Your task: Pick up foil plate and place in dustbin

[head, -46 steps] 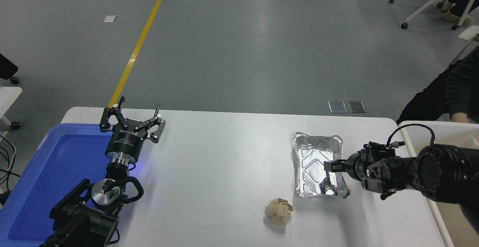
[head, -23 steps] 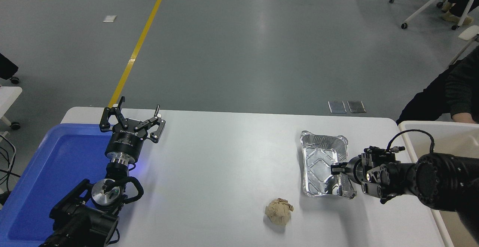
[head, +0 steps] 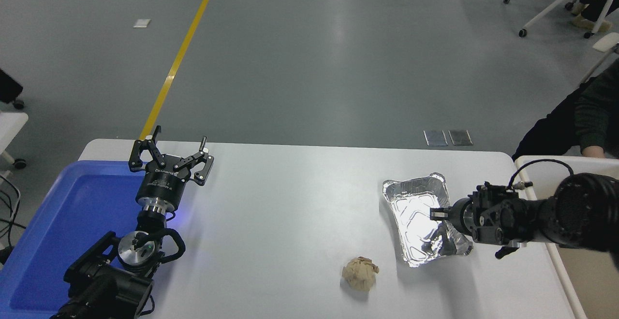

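Grasp made, transfer outstanding.
Your right gripper (head: 439,214) has its jaws clamped on the shiny silver rectangular foil plate (head: 421,217), tilted above the tabletop (head: 290,212), just left of the cream plastic dustbin (head: 537,174); release remains.

My right gripper (head: 442,222) is black, and so is my left gripper (head: 170,158), with small white print on its body and a blue glow just beneath it. The foil plate (head: 416,212) is shiny silver, its bottom embossed with angled ridges and its rim crinkled. The dustbin (head: 534,166) shows a pale cream rim. The table (head: 290,203) is white. The tray (head: 58,212) is bright blue. The paper ball (head: 360,273) is tan and creased. The floor (head: 309,58) is grey with a yellow line (head: 181,53) running across it. A person's sleeve (head: 587,116) is dark green-grey.
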You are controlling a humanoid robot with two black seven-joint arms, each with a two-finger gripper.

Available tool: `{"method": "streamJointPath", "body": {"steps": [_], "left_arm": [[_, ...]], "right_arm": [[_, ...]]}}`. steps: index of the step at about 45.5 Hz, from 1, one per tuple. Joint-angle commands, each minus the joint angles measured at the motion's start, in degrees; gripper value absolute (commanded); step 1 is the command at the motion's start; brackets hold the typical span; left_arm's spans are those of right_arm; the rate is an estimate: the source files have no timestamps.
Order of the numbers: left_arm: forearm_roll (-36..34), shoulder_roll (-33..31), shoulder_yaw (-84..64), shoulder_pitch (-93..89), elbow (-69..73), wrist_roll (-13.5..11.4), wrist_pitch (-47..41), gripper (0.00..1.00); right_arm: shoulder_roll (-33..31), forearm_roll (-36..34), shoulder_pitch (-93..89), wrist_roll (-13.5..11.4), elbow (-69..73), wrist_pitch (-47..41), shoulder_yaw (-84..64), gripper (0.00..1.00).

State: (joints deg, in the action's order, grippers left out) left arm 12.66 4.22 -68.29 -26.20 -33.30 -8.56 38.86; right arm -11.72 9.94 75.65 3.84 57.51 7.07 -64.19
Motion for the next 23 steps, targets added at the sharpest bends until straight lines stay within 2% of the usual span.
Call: {"method": "streamJointPath", "body": {"steps": [1,9,23], "left_arm": [[0.0,0.0,0.0,0.0,0.0,-0.1,0.0,0.99],[0.0,0.0,0.0,0.0,0.0,-0.1,0.0,0.99],[0.0,0.0,0.1,0.0,0.0,-0.1,0.0,0.99]], "right_arm": [[-8.4,0.9,17.6,-0.2,21.3,-0.4,2.2,0.0],[-12.5,0.8,31.5,-0.5,30.5,-5.3,0.0,0.0],[-18.2,0.8,48.9,-1.0,31.8,-20.1,-3.0,0.0]]}}
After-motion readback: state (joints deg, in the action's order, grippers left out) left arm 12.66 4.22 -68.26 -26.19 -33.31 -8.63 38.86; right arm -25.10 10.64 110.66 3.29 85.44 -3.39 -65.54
